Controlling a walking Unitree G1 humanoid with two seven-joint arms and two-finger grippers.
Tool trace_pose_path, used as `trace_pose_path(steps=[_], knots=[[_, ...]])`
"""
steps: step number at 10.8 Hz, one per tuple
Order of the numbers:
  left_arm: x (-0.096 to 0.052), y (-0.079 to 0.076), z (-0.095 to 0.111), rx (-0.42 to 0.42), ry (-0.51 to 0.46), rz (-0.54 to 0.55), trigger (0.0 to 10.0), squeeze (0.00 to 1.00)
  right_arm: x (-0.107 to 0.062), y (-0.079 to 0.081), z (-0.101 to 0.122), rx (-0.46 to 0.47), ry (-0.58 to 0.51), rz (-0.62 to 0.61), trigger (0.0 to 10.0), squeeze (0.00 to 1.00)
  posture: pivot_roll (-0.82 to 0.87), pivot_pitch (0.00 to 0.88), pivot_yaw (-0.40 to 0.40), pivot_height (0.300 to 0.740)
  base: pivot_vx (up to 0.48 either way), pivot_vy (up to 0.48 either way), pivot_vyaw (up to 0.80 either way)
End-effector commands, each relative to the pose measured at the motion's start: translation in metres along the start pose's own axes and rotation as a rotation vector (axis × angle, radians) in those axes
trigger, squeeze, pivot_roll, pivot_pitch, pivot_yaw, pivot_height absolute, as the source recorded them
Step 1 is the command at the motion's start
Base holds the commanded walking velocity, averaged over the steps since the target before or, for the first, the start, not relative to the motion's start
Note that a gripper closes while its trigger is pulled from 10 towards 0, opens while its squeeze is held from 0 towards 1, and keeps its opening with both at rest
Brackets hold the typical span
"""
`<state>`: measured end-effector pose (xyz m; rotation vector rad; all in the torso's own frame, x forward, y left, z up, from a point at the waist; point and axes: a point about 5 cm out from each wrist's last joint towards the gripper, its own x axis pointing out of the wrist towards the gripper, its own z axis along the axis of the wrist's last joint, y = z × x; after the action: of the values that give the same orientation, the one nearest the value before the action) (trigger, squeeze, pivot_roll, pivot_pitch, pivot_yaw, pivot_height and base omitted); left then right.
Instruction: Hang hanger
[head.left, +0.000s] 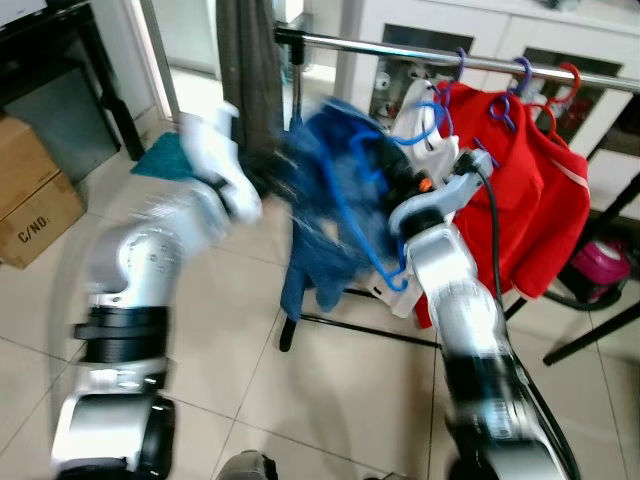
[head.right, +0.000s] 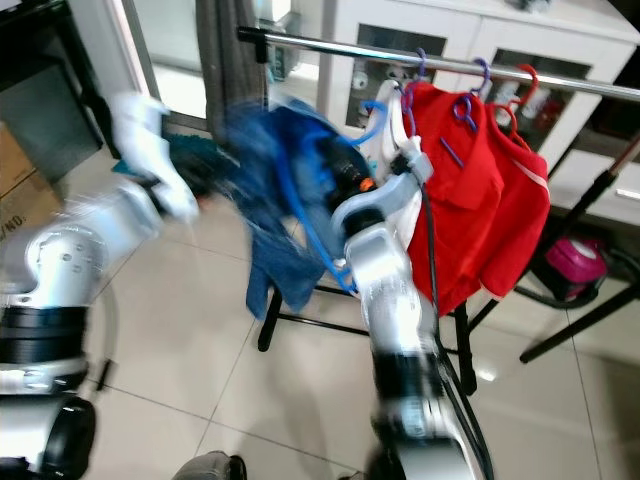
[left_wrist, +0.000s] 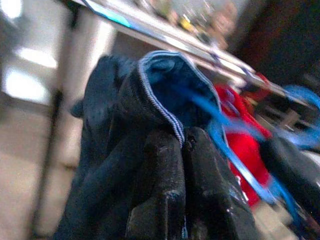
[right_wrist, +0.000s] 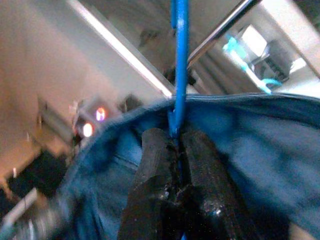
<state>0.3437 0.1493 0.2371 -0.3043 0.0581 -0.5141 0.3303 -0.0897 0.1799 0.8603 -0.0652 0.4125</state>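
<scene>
Left eye view: both arms are raised toward the metal rail (head.left: 420, 50), the left holding a blue garment (head.left: 320, 210) and the right a blue hanger (head.left: 365, 235) just below it. The picture is smeared, so the left pincer (head.left: 262, 175) is hard to make out against the cloth. Red garments (head.left: 525, 200) already hang further along the rail.

Right eye view: the same scene; the right pincer (head.right: 335, 165) sits at the hanger's neck, beside the red clothes.

Left wrist view: the left pincer (left_wrist: 182, 145) is pressed closed, its fingers (left_wrist: 160, 190) pinching a fold of the blue garment near its striped collar.

Right wrist view: the right pincer (right_wrist: 176, 142) is closed tight on the hanger's blue stem, which runs up toward the rail (right_wrist: 220, 27); denim-blue cloth spreads behind it.

I judge the step in hand to be putting the hanger into the blue garment. The next move calls for working the hanger further into the garment's opening
</scene>
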Motion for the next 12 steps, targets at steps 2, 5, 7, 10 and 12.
trace_pose_path(steps=[2,5,7,10,12], knots=[[-0.005,0.007,0.014,0.074,-0.075,0.036,0.0,0.00,-0.017,-0.002,0.003,-0.156,0.066,0.050,10.0,0.00,0.05,0.000,-0.048,0.740,0.000,0.000,0.00],[-0.008,0.009,0.014,0.059,-0.123,0.040,0.0,0.00,-0.027,-0.002,0.008,-0.200,0.080,0.061,10.0,0.00,0.03,0.003,-0.042,0.740,0.000,0.000,0.00],[-0.009,-0.002,0.002,0.057,-0.065,-0.044,0.0,0.00,-0.025,-0.009,0.012,-0.144,0.029,-0.042,10.0,0.00,0.03,0.003,-0.044,0.740,0.000,0.000,0.00],[-0.020,-0.022,-0.039,-0.155,0.184,-0.250,0.0,0.00,-0.003,-0.008,0.012,0.147,-0.106,-0.155,10.0,0.00,0.04,0.012,-0.043,0.740,0.000,0.000,0.00],[-0.022,-0.027,-0.031,-0.211,0.195,-0.336,0.0,0.00,0.015,0.005,0.014,0.232,-0.175,-0.117,10.0,0.00,0.05,0.017,-0.039,0.740,0.000,0.000,0.00]])
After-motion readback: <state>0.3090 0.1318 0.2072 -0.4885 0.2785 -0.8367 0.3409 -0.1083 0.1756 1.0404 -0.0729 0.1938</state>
